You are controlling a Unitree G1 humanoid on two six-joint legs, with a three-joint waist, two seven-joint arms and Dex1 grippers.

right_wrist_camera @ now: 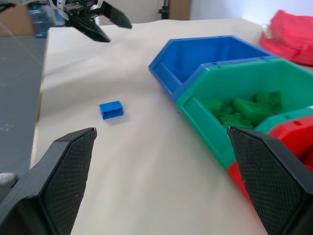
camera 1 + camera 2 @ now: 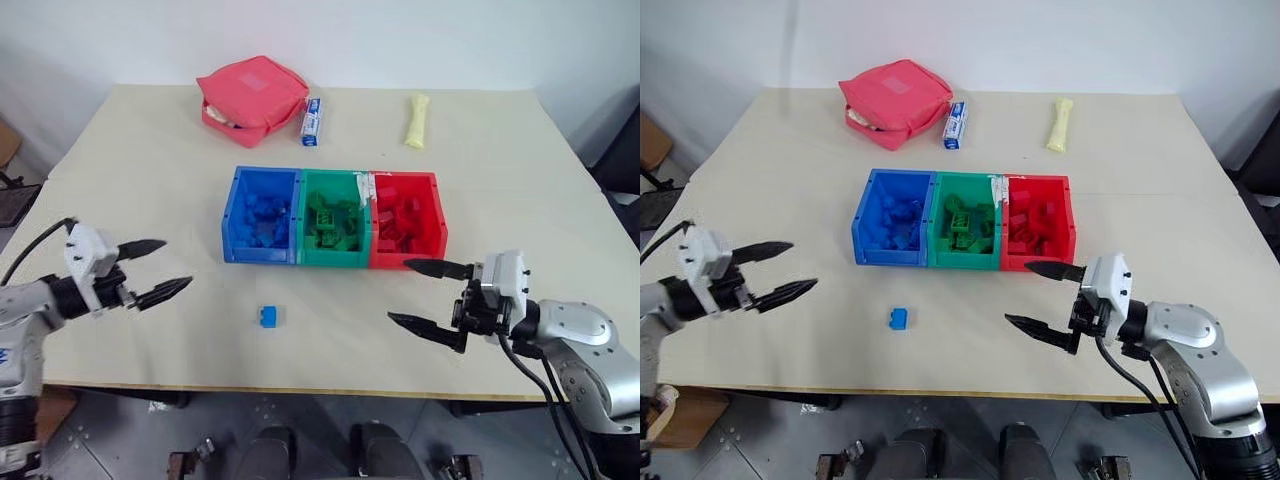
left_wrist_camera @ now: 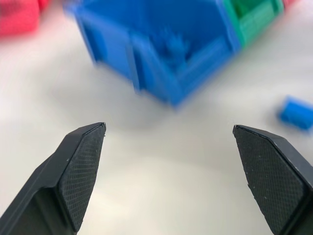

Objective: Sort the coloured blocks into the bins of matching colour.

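The surface (image 2: 520, 160) is a broad pale sheet, and nearly everything on it sits toward the far half, which leaves the near strip free for the arms to work.

The bins (image 2: 300, 262) stand in a joined row at the centre – blue on the robot's left, green in the middle, red on the right – open tops up, so blocks can simply be dropped in. Each already holds a heap of blocks of its own colour, so the sorting looks nearly done.

Behind them, well apart, lie a pouch (image 2: 252, 98), a small box (image 2: 312, 122) just beside it, and a pale yellow roll (image 2: 417, 120); they seem to be parked out of the way and play no part.

The left claw (image 2: 155, 270) hovers near the left edge, spread wide and empty, pointing in toward the bins. The right claw (image 2: 428, 294) hangs just in front of the red bin, also spread wide with nothing between its fingers, turned toward the robot's left.

One blue block (image 2: 269, 317) is left – lying flat on the bare surface in front of the blue bin, apart from it, roughly between the two claws. It probably wants picking up next and dropping into the blue bin.
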